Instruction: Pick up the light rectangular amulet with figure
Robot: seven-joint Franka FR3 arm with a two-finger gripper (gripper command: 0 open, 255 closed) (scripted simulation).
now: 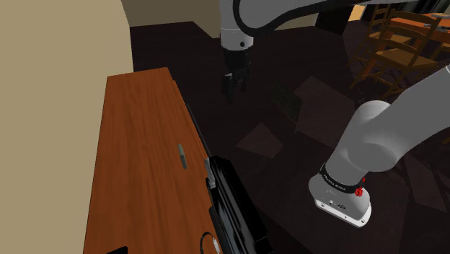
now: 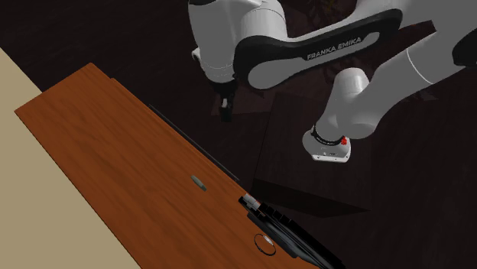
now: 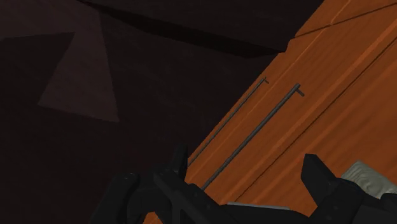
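Gripper (image 1: 231,92) hangs off the table (image 1: 137,144), over the dark floor (image 1: 267,137), just past the table's long edge, fingers pointing down. In the wrist view the gripper (image 3: 246,158) has its fingers well apart: wide open, nothing between them, holding nothing. Past the fingers I see floor and the table's wooden front with two thin dark handles (image 3: 254,137).

Amulet (image 1: 181,155): small, light grey, oblong, lying flat on the table top. It sits near the edge on the arm's side, roughly mid-length. It's well apart from the gripper and nothing touches it. Too small to make out any figure on it.

The second exterior view agrees: amulet (image 2: 199,182) on bare wood, gripper (image 2: 225,113) up beyond the table's edge.

Also on the table is a thin ring (image 2: 265,243), toward the shoulder view's lower end. It's near a black drawer-like part (image 1: 234,206) sticking out of the table's side.

Beige wall (image 1: 50,72) runs along the table on the shoulder view's left, and wooden chairs (image 1: 393,43) stand at its upper right.
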